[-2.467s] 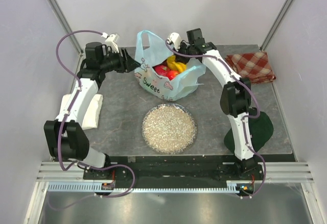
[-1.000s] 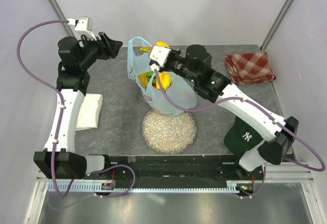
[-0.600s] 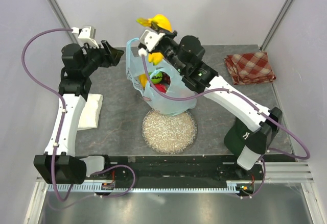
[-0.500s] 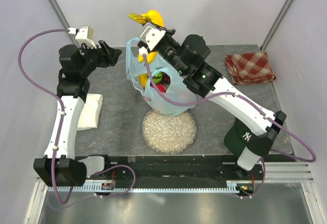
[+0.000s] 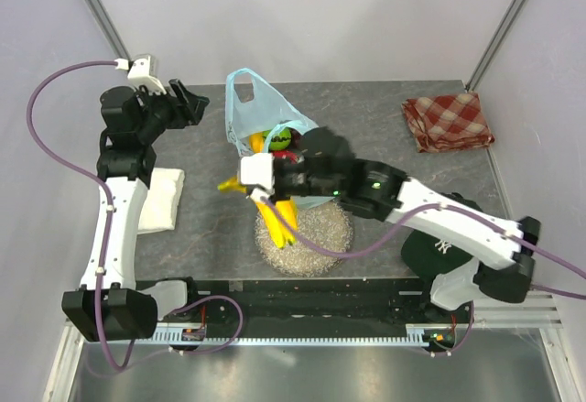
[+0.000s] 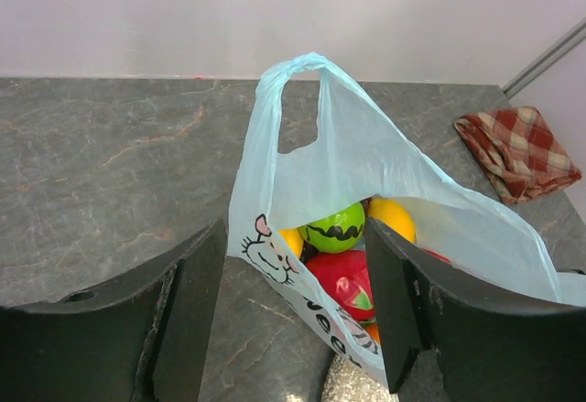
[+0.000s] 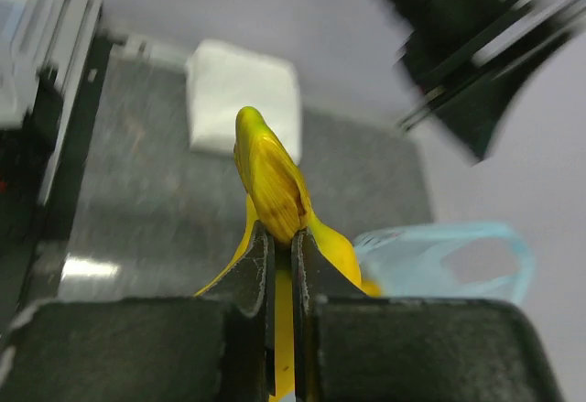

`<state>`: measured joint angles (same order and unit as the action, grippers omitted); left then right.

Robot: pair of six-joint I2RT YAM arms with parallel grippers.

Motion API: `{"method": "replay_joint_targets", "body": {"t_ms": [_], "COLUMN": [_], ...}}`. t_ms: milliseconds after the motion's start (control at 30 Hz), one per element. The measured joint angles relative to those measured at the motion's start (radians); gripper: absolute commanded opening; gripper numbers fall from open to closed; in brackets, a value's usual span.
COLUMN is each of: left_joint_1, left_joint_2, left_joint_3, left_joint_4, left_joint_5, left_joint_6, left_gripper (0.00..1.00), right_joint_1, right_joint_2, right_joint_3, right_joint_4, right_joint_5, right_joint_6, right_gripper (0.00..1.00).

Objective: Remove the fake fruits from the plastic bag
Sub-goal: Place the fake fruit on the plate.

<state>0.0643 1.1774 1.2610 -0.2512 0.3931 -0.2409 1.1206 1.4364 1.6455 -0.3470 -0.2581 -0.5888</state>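
The step in hand looks like setting down the bananas (image 7: 269, 175) just lifted from the bag (image 6: 341, 157). The right gripper (image 7: 282, 241) is clenched on the bunch, pinching it between narrow fingertips, so the bunch could twist or slip. It would be best to move slowly, lower until the bananas are touching the surface, and only then let go, so that they do not bounce or roll. The round speckled plate (image 5: 319, 233) lies right under them and seems the likely spot (though the task names no place). The bananas hang over the plate's near-left part, just in front of the bag.

The right arm stretches high across the table towards the left, its wrist over the plate. The left arm stands tall, its wrist bent towards the bag. The left gripper (image 5: 190, 105) is released, jaws wide apart with nothing between them, facing the bag's handle. The bag stands open behind the plate, with a green fruit (image 6: 335, 227), a red fruit (image 6: 342, 278) and a yellow fruit (image 6: 391, 214) inside.
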Motion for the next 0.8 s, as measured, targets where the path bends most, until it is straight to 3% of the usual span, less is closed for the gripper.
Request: {"method": "replay_joint_targets", "body": {"t_ms": [267,800], "left_joint_1": [0.000,0.014], "left_joint_2": [-0.052,-0.058], "left_joint_3": [-0.030,-0.086], "left_joint_4": [-0.001,-0.003], "left_joint_5": [0.000,0.005], "left_joint_6": [0.000,0.001], "left_gripper": [0.70,0.70], "right_joint_1": [0.000,-0.014], "right_joint_2": [0.169,0.394], "right_joint_3": [-0.297,-0.331], "right_joint_4": [-0.068,0.119], "right_joint_5": [-0.009,0.150], "right_joint_6": [-0.048,0.089], "right_gripper": [0.00,0.00]}}
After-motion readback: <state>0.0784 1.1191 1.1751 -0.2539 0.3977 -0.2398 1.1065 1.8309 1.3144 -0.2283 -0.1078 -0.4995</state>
